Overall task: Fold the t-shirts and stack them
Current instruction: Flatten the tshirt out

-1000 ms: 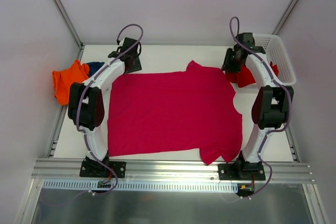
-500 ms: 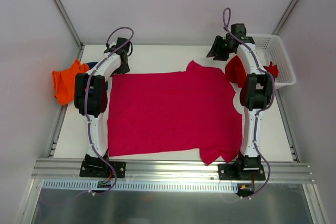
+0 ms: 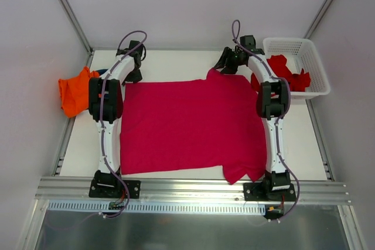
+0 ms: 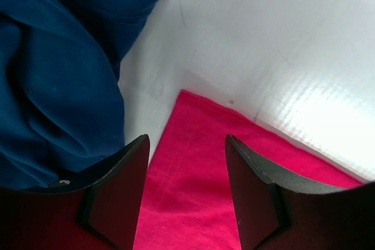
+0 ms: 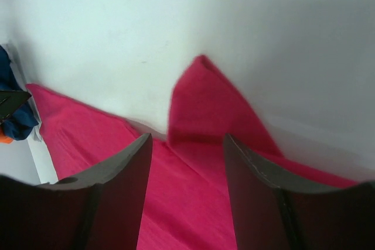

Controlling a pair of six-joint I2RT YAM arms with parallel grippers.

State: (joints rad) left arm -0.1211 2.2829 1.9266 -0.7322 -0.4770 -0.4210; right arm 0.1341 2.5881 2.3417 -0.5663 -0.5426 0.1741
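A crimson t-shirt (image 3: 190, 124) lies spread flat across the middle of the white table. My left gripper (image 3: 132, 76) is open over the shirt's far left corner (image 4: 193, 144), with nothing between the jaws. My right gripper (image 3: 224, 65) is open over the shirt's far right sleeve (image 5: 202, 109), which sticks up in a point. A blue shirt (image 4: 53, 80) lies bunched just left of the left gripper. An orange shirt (image 3: 73, 91) sits at the table's left edge.
A white basket (image 3: 310, 57) at the back right holds red shirts (image 3: 287, 71). A red shirt (image 3: 255, 81) also lies beside the right arm. Metal frame posts stand at the back corners, and the rail (image 3: 193, 188) runs along the near edge.
Both arms have moved to the left. The right gripper swung left from the basket to the shirt's far right sleeve. The left gripper settled at the far left corner.
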